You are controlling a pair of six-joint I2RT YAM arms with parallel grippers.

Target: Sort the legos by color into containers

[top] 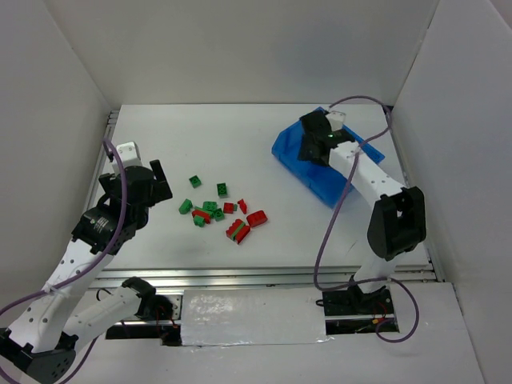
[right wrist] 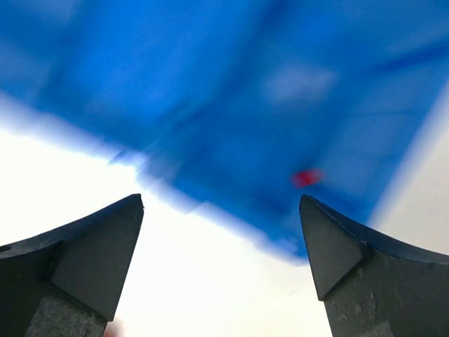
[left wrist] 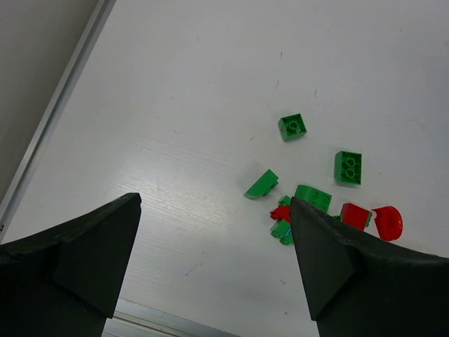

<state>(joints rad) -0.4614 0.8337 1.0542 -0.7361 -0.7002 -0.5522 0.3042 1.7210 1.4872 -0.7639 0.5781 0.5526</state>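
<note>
Several small red and green legos [top: 218,210] lie scattered mid-table; some are stacked red-on-green [top: 238,230]. The left wrist view shows green bricks [left wrist: 292,127] and red ones [left wrist: 356,215] ahead of my fingers. My left gripper [top: 160,178] is open and empty, left of the pile. The blue bin [top: 298,150] stands at the back right. My right gripper [top: 308,140] hovers over it, open and empty. The right wrist view is blurred; it shows the bin [right wrist: 231,105] with one red brick [right wrist: 306,177] inside.
White walls enclose the table on three sides. A metal rail [top: 264,276] runs along the near edge and another [top: 105,148] along the left side. A purple cable [top: 334,216] hangs beside the right arm.
</note>
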